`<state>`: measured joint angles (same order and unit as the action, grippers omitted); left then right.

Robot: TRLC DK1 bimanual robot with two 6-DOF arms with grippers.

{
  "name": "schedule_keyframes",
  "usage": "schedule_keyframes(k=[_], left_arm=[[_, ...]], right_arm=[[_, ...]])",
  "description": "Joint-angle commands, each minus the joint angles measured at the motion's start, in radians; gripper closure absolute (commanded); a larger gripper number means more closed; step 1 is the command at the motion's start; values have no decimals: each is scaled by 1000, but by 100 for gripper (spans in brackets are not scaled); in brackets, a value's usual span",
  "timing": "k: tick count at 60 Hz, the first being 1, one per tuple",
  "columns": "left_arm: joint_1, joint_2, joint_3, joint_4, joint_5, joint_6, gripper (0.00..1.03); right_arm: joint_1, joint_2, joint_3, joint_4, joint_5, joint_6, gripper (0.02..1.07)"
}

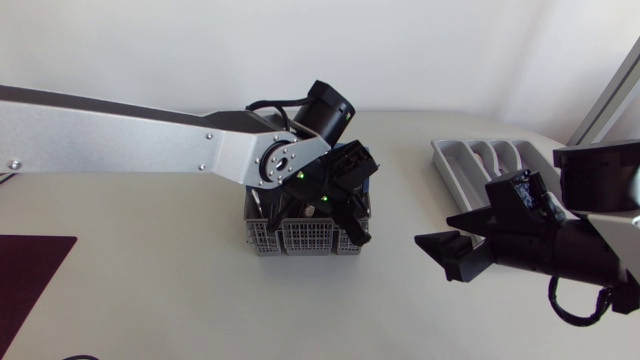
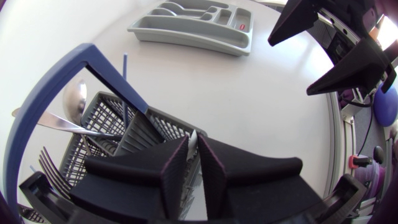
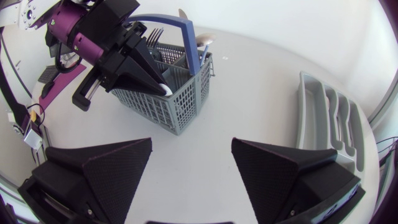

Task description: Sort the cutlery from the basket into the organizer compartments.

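Jaws on the left gripper are squeezed almost together, pinching a slim pale handle right at the rim of the grey basket, on the side that faces the other arm. Further inside the basket, a spoon and a fork stand heads up beside its blue carry handle. Out to the basket's side the right gripper hangs wide open with nothing in it, between the basket and the grey organizer, which lies well apart from the basket.
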<state>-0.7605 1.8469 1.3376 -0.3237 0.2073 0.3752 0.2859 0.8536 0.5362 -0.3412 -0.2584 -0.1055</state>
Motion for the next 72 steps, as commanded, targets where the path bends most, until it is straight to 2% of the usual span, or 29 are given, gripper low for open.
schedule_keyframes(k=[1,4,17,30,50,72], left_arm=[[4,31,-21,-11,-2,22,95],[6,32,-18,-11,0,21,100],[21,29,-18,-11,34,14,100],[90,-28,-14,-20,170,-39,100],[196,-147,29,-84,435,-159,100],[227,-419,-8,-57,521,-243,100]], right_arm=[[-4,-7,-30,-4,-2,-10,14],[-2,-7,-31,-4,-4,-10,14],[-2,-7,-31,-4,-2,-10,14],[-2,-5,-33,-4,-2,-10,14],[7,-5,-19,-7,-2,-8,14],[47,-102,-1,-5,-4,-11,14]])
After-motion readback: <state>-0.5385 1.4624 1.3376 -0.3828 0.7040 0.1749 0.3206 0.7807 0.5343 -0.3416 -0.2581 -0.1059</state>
